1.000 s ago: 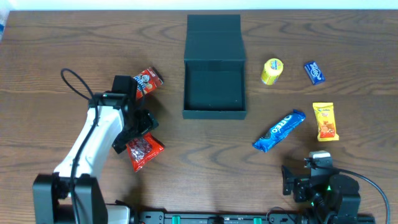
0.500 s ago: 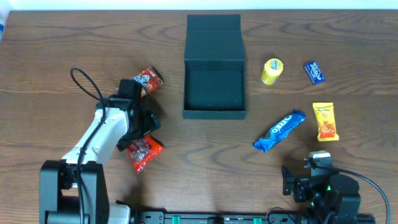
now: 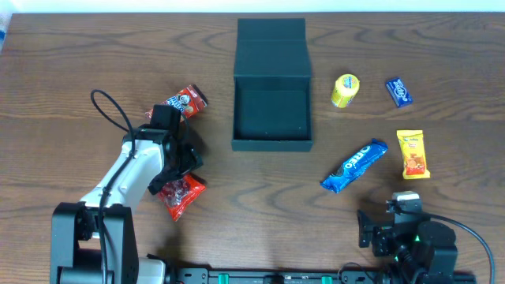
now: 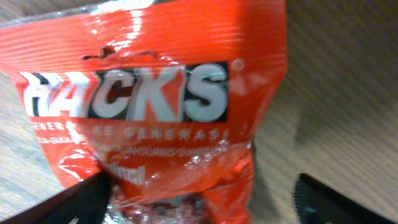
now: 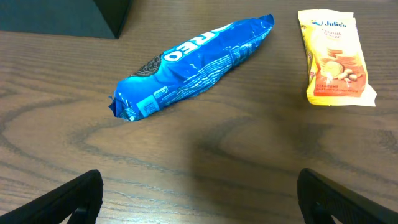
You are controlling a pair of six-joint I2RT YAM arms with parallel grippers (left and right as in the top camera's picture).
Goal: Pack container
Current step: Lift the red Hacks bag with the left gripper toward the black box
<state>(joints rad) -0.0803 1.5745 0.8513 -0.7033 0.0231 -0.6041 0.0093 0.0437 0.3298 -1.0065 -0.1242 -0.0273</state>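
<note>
The dark teal container (image 3: 272,118) stands open at the table's middle back, its lid flap laid away from me and its inside bare. My left gripper (image 3: 178,172) is down over a red HACKS packet (image 3: 182,196), left of the container. In the left wrist view that packet (image 4: 155,93) fills the frame, and the left gripper (image 4: 199,208) is open with its fingertips (image 4: 84,202) on either side of the packet's lower end. My right gripper (image 3: 387,225) rests open at the front right, and in its own view the gripper (image 5: 199,202) holds nothing.
A second red packet (image 3: 188,100) lies behind the left gripper. Right of the container are a yellow round snack (image 3: 346,90), a small blue packet (image 3: 398,91), a yellow Julie's packet (image 3: 412,154) (image 5: 334,57) and a blue Oreo pack (image 3: 354,165) (image 5: 193,65).
My left arm has swung slightly right and settled lower over the front red packet, and its jaws have narrowed a little. The right arm has not moved.
</note>
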